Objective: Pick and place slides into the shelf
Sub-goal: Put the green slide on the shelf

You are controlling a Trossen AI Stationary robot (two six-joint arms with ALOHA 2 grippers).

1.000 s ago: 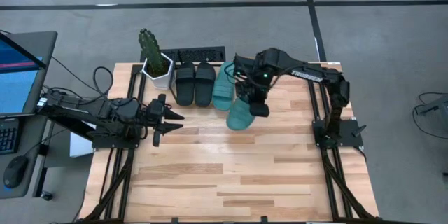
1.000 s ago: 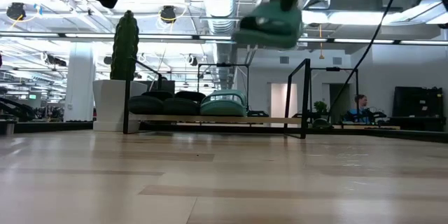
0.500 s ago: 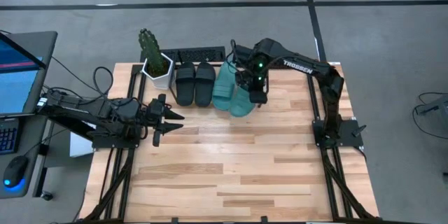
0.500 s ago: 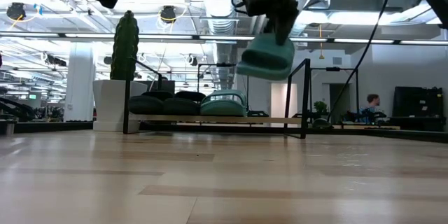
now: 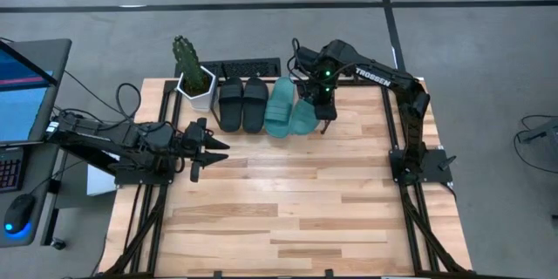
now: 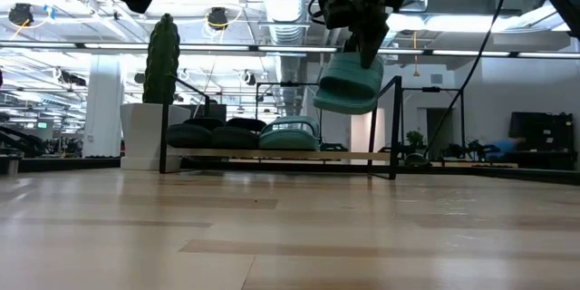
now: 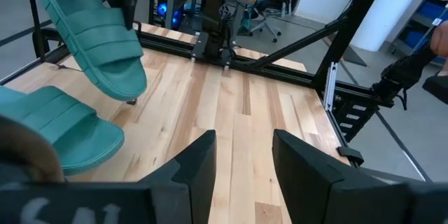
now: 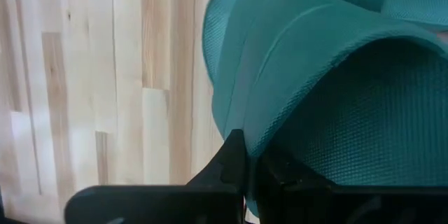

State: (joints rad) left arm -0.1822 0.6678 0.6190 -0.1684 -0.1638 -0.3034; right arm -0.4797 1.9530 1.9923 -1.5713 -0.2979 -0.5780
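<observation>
Two black slides [image 5: 242, 104] and one teal slide [image 5: 279, 108] lie side by side on the shelf [image 6: 281, 155] at the table's far edge. My right gripper [image 5: 320, 103] is shut on the second teal slide [image 5: 303, 116], which hangs beside the shelved teal one, above the shelf's right part [image 6: 349, 83]. My left gripper [image 5: 209, 146] waits open over the table's left side, away from the slides; its wrist view shows the held slide [image 7: 98, 42] and the shelved teal one [image 7: 56, 129]. My right gripper pinches the teal slide by its wide strap, at the strap's edge [image 8: 245, 122], one finger [image 8: 232, 155] on the outer face and the other under the arch. The fingers come from above, pointing down. The slide hangs lifted clear and tilted, one end lower [image 6: 337, 101].
A cactus in a white pot [image 5: 195, 81] stands left of the shelf. A keyboard [image 5: 248, 68] lies behind it. Black arm-mount frames [image 5: 401, 153] run along both table sides. Bare wood [image 5: 288, 209] fills the middle and near part of the table. A laptop [image 5: 22, 87] sits off the table's left.
My right gripper has carried the teal slide toward the far edge and down toward the shelf, still shut on it. The slide has gone from high over the table to hanging just beside the shelved teal slide, and it has tipped steeper.
</observation>
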